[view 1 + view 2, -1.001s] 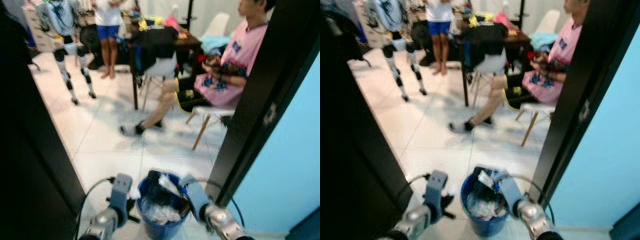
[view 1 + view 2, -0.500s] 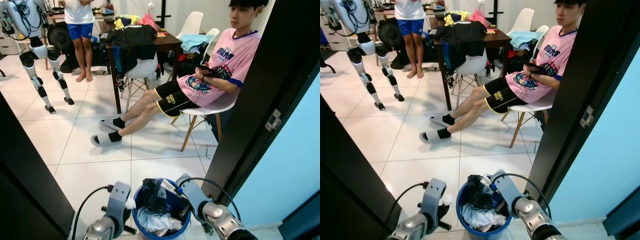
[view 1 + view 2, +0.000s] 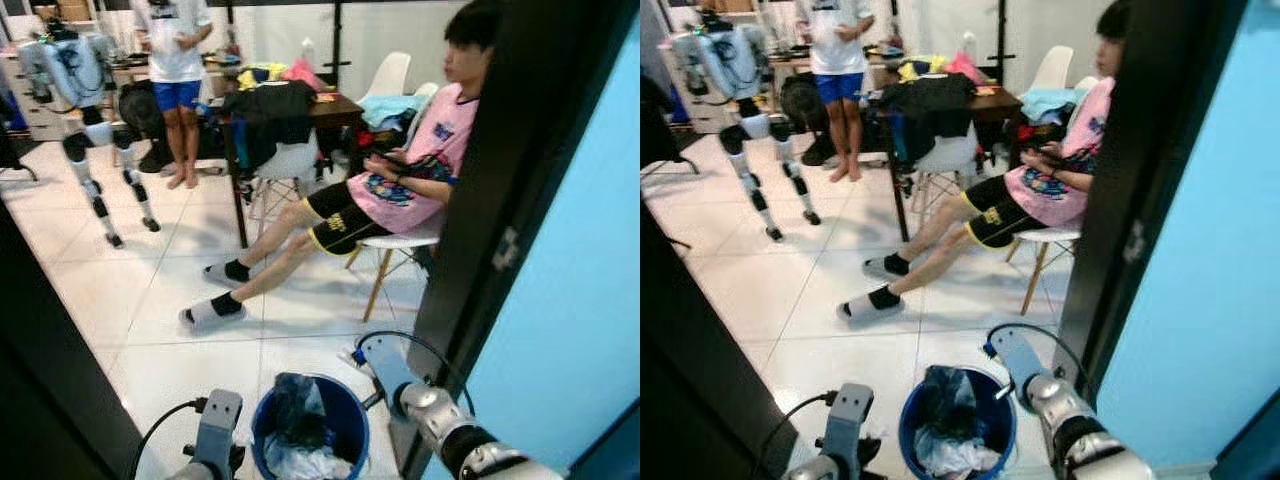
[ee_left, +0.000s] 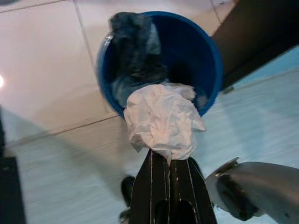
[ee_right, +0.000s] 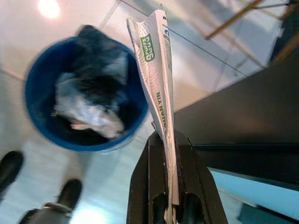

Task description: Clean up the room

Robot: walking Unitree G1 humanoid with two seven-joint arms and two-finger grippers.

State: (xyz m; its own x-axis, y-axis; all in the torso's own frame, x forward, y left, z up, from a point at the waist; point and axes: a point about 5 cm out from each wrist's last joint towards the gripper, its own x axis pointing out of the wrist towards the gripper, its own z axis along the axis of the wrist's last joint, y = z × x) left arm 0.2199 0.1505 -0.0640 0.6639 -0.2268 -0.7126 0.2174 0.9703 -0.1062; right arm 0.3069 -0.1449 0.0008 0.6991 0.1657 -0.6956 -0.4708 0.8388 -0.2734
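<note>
A blue bin (image 3: 345, 425) stands on the white tiles just in front of me, holding a dark bag (image 4: 135, 51) and white trash. My left gripper (image 4: 163, 156) is shut on a crumpled white tissue (image 4: 161, 116), held near the bin's rim. My right gripper (image 5: 166, 140) is shut on a folded white paper wrapper (image 5: 156, 70) with green print, beside the bin (image 5: 42, 79) on the door-frame side. In the left eye view the left arm (image 3: 218, 425) is left of the bin and the right arm (image 3: 390, 365) is at its far right.
A dark door frame (image 3: 500, 200) rises close on the right, with a light blue wall (image 3: 580, 330) beyond it. A person sits on a white chair (image 3: 400, 245), legs stretched across the tiles. Farther back are a table (image 3: 335, 105) piled with clothes, a standing person and another humanoid robot (image 3: 85, 110).
The camera has shifted. My right gripper has moved farther out beside the bin's far right rim. The left arm sits lower in the picture.
</note>
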